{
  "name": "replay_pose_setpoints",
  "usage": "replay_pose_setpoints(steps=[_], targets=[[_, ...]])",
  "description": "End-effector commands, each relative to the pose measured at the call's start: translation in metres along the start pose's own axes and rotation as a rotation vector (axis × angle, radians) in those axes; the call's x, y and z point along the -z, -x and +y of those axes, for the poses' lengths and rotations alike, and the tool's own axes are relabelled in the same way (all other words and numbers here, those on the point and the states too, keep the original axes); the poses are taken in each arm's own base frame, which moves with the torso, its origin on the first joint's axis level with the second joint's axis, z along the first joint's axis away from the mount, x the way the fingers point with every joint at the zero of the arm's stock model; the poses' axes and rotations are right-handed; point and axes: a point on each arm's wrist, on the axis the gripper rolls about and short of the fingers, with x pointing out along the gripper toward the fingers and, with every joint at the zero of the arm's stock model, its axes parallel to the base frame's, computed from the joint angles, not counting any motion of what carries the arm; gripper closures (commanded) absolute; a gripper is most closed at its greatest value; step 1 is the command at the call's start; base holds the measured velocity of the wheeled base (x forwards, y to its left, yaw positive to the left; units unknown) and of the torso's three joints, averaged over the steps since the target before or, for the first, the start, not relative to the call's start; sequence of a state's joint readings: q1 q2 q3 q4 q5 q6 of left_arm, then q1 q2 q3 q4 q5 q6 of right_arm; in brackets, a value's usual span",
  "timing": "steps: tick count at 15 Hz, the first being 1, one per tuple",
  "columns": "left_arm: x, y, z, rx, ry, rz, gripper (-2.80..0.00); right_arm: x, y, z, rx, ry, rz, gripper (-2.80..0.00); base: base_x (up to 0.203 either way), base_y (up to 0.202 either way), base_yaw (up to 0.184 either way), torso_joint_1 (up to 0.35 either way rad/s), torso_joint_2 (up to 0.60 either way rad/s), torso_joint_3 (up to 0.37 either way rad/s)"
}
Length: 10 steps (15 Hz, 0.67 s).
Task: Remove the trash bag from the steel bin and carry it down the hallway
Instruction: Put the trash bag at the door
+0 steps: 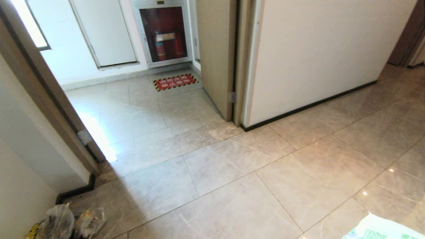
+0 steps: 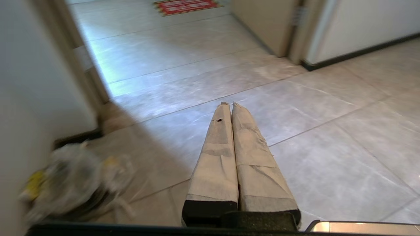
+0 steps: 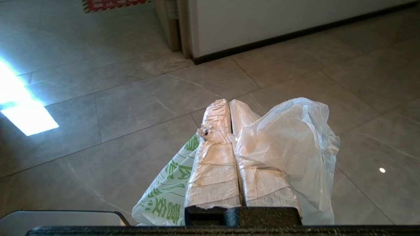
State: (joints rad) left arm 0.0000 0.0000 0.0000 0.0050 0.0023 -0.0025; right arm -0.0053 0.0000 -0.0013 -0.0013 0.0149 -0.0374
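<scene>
A: What could go wrong?
B: On the left, a rubbish pile (image 1: pixel 66 221) sits by the wall; driving wide could clip it. The left gripper (image 2: pixel 229 105) is pressed together, empty.
A: Further right?
B: The right gripper (image 3: pixel 229 102) pinches the trash bag (image 3: pixel 288 141); thin plastic could slip. The open door leaves the hallway (image 1: pixel 298 172) clear.

Crumpled green-printed white trash bag (image 3: pixel 288 147) above hallway (image 3: pixel 115 108) tiles
</scene>
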Motion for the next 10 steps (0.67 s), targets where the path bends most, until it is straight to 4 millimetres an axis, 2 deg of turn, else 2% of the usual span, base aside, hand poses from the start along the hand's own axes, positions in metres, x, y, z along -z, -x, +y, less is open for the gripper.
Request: replay_pose_setpoints(steps=[1, 10], targets=[[0.0000, 0.0000, 0.0000, -0.001, 0.001, 0.000, 0.00, -0.0001, 0.0000, 0.0000, 0.000, -0.001, -0.001, 0.00, 0.000, 0.010, -0.170, 0.001, 0.00, -0.002], [0.0000, 0.0000, 0.0000, -0.001, 0.001, 0.000, 0.00, -0.0003, 0.0000, 0.0000, 0.000, -0.001, -0.002, 0.00, 0.000, 0.009, -0.171, 0.002, 0.00, 0.003]])
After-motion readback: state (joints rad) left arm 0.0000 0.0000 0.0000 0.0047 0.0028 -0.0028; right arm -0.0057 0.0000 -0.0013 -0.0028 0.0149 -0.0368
